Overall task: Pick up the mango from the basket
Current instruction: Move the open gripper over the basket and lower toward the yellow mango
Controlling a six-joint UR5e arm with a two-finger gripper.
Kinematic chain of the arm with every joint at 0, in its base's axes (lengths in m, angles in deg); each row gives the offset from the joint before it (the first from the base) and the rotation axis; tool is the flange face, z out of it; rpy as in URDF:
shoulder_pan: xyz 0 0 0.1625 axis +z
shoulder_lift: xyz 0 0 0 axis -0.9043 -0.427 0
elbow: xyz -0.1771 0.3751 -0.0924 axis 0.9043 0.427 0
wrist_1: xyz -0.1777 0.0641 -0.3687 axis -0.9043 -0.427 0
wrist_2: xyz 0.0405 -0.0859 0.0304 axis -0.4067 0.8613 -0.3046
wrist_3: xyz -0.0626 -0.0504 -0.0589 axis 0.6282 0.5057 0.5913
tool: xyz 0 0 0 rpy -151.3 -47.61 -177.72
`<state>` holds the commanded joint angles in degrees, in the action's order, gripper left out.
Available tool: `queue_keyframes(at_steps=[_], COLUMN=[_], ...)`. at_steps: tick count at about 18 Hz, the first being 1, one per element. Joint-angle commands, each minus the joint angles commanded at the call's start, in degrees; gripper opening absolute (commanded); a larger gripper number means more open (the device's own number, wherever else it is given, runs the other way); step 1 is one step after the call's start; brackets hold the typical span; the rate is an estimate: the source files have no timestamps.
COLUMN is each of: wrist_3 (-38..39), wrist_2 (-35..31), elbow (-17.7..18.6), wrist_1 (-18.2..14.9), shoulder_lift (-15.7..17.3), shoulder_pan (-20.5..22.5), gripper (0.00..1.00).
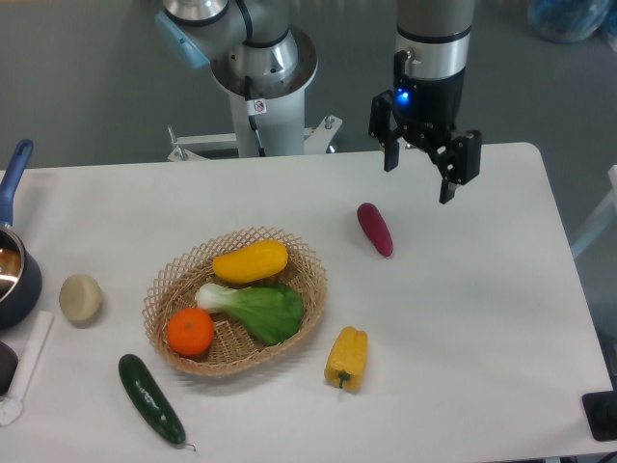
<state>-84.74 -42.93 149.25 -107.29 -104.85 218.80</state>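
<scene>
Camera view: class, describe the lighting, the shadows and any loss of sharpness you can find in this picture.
Camera view: lighting is soft and even across the white table; the yellow bell pepper and purple sweet potato cast only faint, short shadows; the mango in the basket shows no harsh glare; the gripper, jaws open, has a small blue light; the whole image is slightly soft.

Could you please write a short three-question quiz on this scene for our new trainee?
1. True or false: the mango lies in the basket.
2. What lies nearest below the gripper? A) orange B) purple vegetable C) cucumber
3. Fill in: the pepper lies ____ the basket.

Key: 1 true. 2 B. 3 outside, on the table to the basket's right in the camera view.
</scene>
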Motion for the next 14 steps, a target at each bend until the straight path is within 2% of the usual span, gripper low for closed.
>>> queue_keyframes(at_steps=[3, 6, 10, 12, 14], wrist_3=[-0.1, 0.0, 0.6, 4.5, 7.2], wrist_2=[-0.3, -0.4, 0.1, 0.3, 0.4], elbow=[0.3, 3.4, 9.1, 10.7, 10.8], wrist_1=[0.3, 0.9, 4.4, 6.8, 6.8], shoulder_lift=[0.1, 1.9, 4.8, 5.4, 5.3], shoulder_pan=[-0.1, -0.1, 0.1, -0.2, -1.0], gripper=[1.00, 1.00, 1.00, 1.00, 1.00])
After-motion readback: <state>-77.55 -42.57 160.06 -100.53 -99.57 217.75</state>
